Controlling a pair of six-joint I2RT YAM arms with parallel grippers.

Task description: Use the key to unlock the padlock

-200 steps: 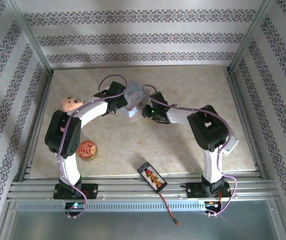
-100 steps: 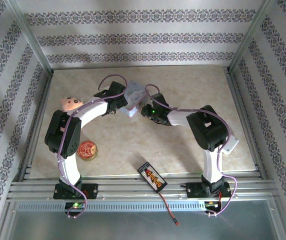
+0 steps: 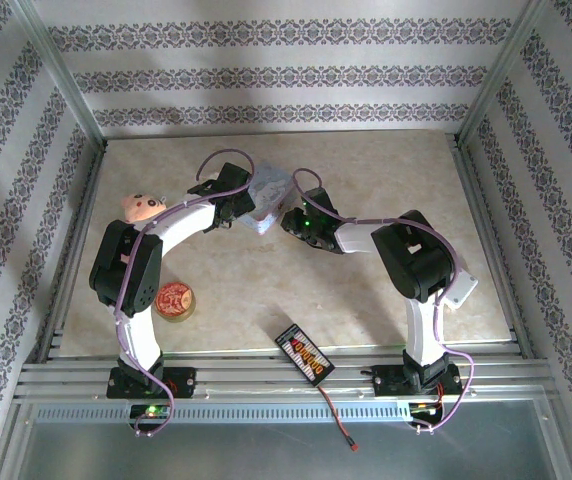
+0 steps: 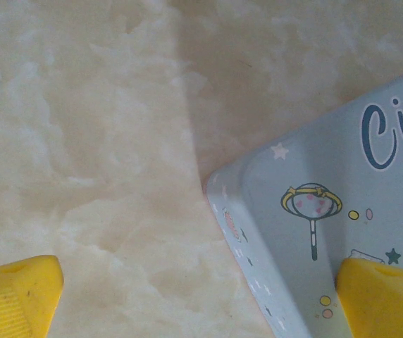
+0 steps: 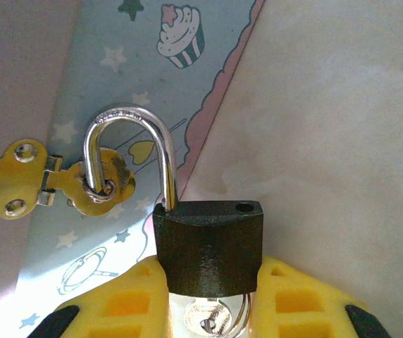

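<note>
The right gripper (image 5: 208, 285) pinches the padlock (image 5: 208, 243) by its dark body, with yellow fingers (image 5: 141, 282) pressed to either side. The shackle rises away from the gripper. One leg sits in the body and the other is out of its hole (hooked through the brass hasp (image 5: 67, 184)) on the pale blue tin (image 5: 117, 63). The left gripper (image 4: 201, 299) is spread wide over the tin's corner and the table (image 4: 82, 141).

right wrist | you've got the right gripper (image 5: 210, 273) with its yellow fingers (image 5: 127, 299) clamped on the padlock (image 5: 208, 243) body | shackle (image 5: 163, 151) is out one side, empty hole up top, its tip hooked through the brass hasp (image 5: 75, 184) on the pale blue tin (image 5: 127, 67) | key (image 5: 212, 320) underneath
</note>
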